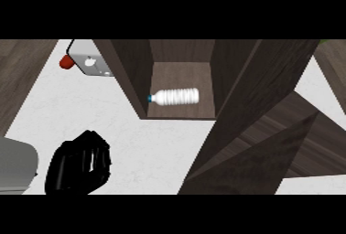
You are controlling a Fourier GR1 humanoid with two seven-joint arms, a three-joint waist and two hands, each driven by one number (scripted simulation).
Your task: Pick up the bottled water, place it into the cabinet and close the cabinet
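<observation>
Where the dark wooden cabinet (233, 68) opens at upper centre of the frame: bottled water (175, 96), lying on its side on the cabinet floor, blue cap toward the left wall, white ribbed body pointing right. Cabinet door (270, 146): open, swung out across the lower right of the frame. Left hand (79, 164): black, lower left of the frame, over the white counter (155, 146), fingers relaxed and somewhat curved, holding nothing, well apart from the bottled water. Right hand: not visible. Upper left, beside the cabinet's left wall: grey appliance (91, 59) with a red knob (65, 61). Far left edge, lower: part of a grey rounded object (15, 167), identity unclear.
</observation>
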